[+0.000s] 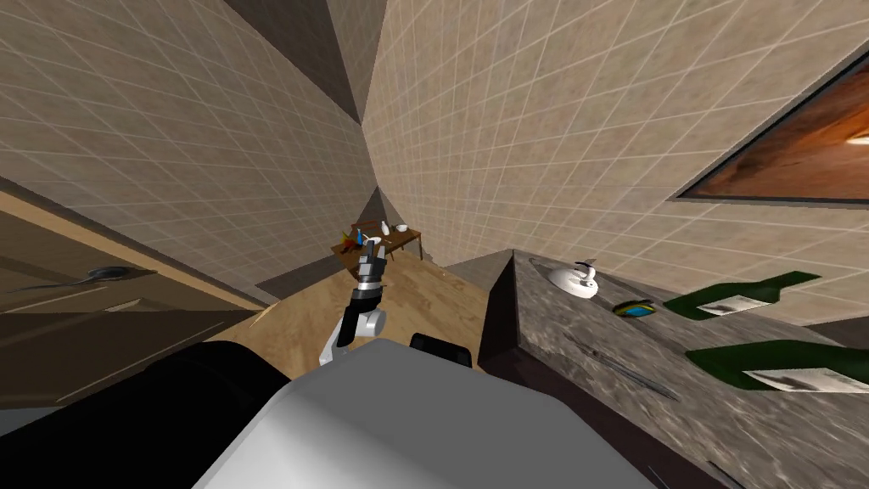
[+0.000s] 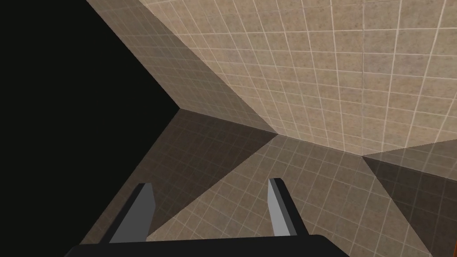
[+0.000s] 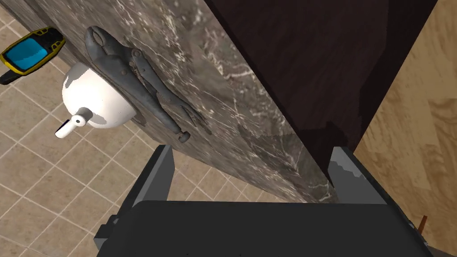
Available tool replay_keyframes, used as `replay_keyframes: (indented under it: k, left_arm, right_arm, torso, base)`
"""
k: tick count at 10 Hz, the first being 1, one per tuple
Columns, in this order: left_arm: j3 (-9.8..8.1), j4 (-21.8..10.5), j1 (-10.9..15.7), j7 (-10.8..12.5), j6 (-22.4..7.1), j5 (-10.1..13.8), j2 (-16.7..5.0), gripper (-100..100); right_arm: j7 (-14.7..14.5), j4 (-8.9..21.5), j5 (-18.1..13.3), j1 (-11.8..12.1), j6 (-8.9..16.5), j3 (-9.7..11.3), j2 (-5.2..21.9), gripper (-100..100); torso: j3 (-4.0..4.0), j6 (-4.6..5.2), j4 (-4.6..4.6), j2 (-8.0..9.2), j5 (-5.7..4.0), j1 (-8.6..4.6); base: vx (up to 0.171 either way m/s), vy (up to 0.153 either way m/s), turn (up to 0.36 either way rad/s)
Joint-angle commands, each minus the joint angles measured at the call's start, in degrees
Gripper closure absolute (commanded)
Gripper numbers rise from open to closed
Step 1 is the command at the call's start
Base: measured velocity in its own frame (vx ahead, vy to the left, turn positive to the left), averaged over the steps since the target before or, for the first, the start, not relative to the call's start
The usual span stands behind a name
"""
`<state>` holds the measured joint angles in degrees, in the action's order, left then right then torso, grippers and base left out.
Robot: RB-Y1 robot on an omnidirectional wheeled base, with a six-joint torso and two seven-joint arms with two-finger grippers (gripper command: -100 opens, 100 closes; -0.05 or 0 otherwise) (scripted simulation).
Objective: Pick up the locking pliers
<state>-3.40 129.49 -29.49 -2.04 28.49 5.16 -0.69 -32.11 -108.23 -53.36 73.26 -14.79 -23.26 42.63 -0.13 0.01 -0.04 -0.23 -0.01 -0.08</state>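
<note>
Grey locking pliers [image 3: 138,84] flat on marbled countertop [image 3: 232,89], tiled walls [image 1: 552,127] around.

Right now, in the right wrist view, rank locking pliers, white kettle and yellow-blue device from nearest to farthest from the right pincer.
1. Locking pliers, on the countertop, handles toward the right pincer.
2. White kettle, behind the pliers.
3. Yellow-blue device, farthest out.

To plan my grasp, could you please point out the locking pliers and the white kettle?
locking pliers [image 3: 142,88]: right wrist view, on the middle of the handle.
white kettle [image 3: 91,101]: right wrist view, on its round body.
</note>
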Motion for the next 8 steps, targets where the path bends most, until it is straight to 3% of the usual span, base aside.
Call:
replay_keyframes:
  k: [1, 2, 8]
  left_arm:
    - [0.0, 0.0, 0.0, 0.0, 0.0, 0.0, 0.0, 0]
    - [0.0, 0.0, 0.01, 0.0, 0.0, 0.0, 0.0, 0]
    - [-0.01, 0.0, -0.01, 0.0, 0.0, 0.0, -0.01, 0]
  right_arm:
    - [-0.12, -0.12, -2.53, 2.86, 0.95, -0.8, 1.88, -100]
    - [-0.12, -0.12, -2.53, 3.42, 0.95, -0.8, 1.88, -100]
    - [-0.71, 0.19, -10.05, 12.95, 2.5, -2.56, 6.39, -100]
  torso:
    - [0.0, 0.0, 0.0, 0.0, 0.0, 0.0]
    - [-0.02, -0.04, -0.01, -0.03, 0.0, -0.02]
    - [-0.07, 0.01, -0.03, -0.13, -0.04, -0.17]
  base:
    - [0.076, -0.028, 0.413]
    - [0.061, -0.041, 0.119]
    - [0.082, -0.07, 0.27]
